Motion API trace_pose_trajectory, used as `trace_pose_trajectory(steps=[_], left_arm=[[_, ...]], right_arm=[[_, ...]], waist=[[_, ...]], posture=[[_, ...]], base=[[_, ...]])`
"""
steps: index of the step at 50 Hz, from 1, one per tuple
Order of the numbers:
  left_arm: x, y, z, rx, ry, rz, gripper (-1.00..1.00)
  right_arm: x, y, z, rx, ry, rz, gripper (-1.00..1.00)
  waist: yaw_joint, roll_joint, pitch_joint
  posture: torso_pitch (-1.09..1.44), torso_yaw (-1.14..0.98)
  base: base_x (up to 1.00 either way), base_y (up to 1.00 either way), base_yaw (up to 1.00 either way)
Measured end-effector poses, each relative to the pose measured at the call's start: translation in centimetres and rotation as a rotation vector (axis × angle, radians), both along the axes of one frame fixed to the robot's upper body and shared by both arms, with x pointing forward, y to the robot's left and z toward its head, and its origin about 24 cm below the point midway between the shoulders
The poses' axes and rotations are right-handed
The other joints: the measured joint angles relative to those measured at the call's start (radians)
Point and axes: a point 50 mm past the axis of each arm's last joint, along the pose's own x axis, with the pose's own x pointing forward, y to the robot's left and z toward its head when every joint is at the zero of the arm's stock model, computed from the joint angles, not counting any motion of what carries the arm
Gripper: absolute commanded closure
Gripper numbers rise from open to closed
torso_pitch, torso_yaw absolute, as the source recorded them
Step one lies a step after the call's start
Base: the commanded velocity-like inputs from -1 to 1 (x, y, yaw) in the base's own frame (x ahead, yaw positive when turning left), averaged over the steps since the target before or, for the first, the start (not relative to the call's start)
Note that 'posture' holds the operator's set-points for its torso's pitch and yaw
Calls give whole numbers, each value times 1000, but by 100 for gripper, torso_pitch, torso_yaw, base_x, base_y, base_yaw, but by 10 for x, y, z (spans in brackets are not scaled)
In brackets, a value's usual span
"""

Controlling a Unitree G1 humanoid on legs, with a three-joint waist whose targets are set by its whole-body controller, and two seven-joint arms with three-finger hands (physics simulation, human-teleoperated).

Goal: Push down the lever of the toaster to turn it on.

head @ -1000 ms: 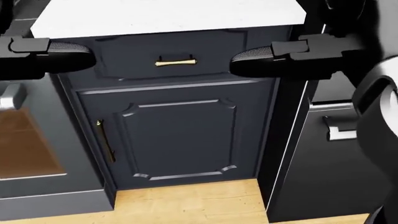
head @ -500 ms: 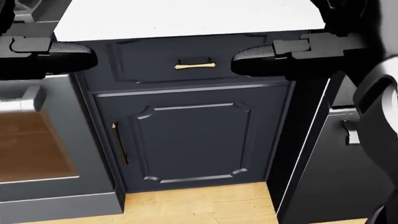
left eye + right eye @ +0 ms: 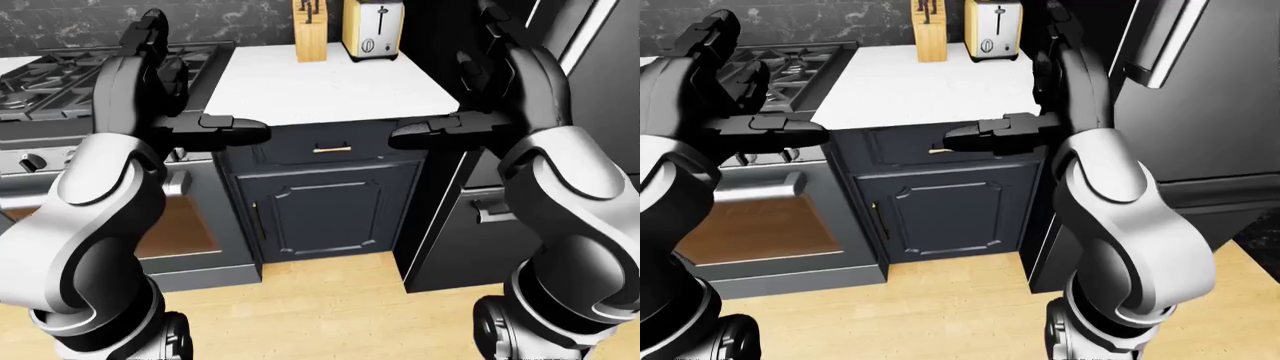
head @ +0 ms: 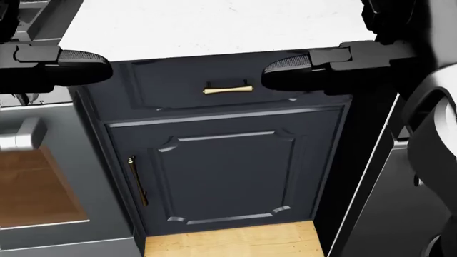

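The toaster point(image 3: 373, 30) is a silver box at the top of the left-eye view, standing at the top edge of the white counter point(image 3: 330, 86) beside a wooden knife block point(image 3: 310, 34). It also shows in the right-eye view point(image 3: 992, 30). Its lever slot shows as a dark upright line on the front. My left hand point(image 3: 235, 133) and right hand point(image 3: 425, 135) are held out level before the counter's near edge, fingers straight, open and empty. Both are well short of the toaster. The head view shows only the fingertips point(image 4: 289, 67) over the dark cabinet.
A dark cabinet point(image 4: 221, 171) with a brass drawer handle point(image 4: 227, 89) stands below the counter. A gas stove point(image 3: 60, 82) with an oven door point(image 3: 170, 225) is to the left. A tall dark fridge point(image 3: 600, 75) is to the right. Wooden floor point(image 3: 330, 307) lies below.
The whole head view has shifted: the cabinet and drawer handle now sit further right and lower and look larger, so the camera has moved. My hands keep the same pose.
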Motion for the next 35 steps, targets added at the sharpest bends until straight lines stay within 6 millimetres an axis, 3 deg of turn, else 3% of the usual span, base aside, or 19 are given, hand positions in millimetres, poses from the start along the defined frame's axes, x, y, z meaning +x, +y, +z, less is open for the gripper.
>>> trace_pose_trajectory(steps=[5, 7, 9, 11, 13, 17, 21, 22, 23, 25, 31, 35], left_arm=[[-3, -2, 5, 4, -38, -11, -100], [-3, -2, 6, 2, -43, -8, -100], [-2, -5, 3, -1, -29, -19, -100], [0, -9, -1, 9, 0, -43, -100], [1, -10, -1, 12, 9, -51, -100], [-1, -7, 4, 9, -27, -36, -100], [-1, -5, 7, 6, -43, -29, -100], [0, -2, 4, 3, -34, -19, -100], [1, -1, 1, -2, -16, -10, -100], [2, 2, -3, -3, 8, 7, -100], [-2, -1, 3, 3, -36, -8, -100], [-3, -1, 5, 1, -42, -3, -100]], right_arm=[[-3, -2, 6, 7, -44, -12, -100], [-3, -3, 6, 7, -46, -12, -100], [-2, -7, 3, 11, -30, -28, -100], [1, -11, -2, 16, 1, -53, -100], [2, -11, -1, 16, 7, -59, -100], [-1, -7, 5, 11, -34, -41, -100], [0, -6, 6, 13, -44, -36, -100], [1, -4, 4, 15, -32, -27, -100], [2, -2, 0, 10, -15, -18, -100], [3, 0, -3, 1, 9, 0, -100], [-2, -3, 4, 7, -39, -13, -100], [-3, -2, 5, 6, -46, -8, -100]], waist=[[13, -54, -5], [16, -90, -10], [0, -79, 7], [-9, -89, 13], [-11, -81, 5], [-16, -40, 3], [-25, 25, -8], [-17, 17, -4], [-11, 19, 8], [-5, 23, 10], [5, -30, -8], [17, -92, -13]], posture=[[0, 0], [0, 0], [0, 0], [0, 0], [0, 0], [0, 0], [0, 0], [0, 0], [0, 0], [0, 0], [0, 0], [0, 0]], base=[[32, 0, 0], [32, 0, 0], [32, 0, 0], [31, 0, 0], [32, 0, 0], [32, 0, 0], [32, 0, 0], [33, 0, 0], [32, 0, 0], [32, 0, 0], [32, 0, 0], [32, 0, 0]])
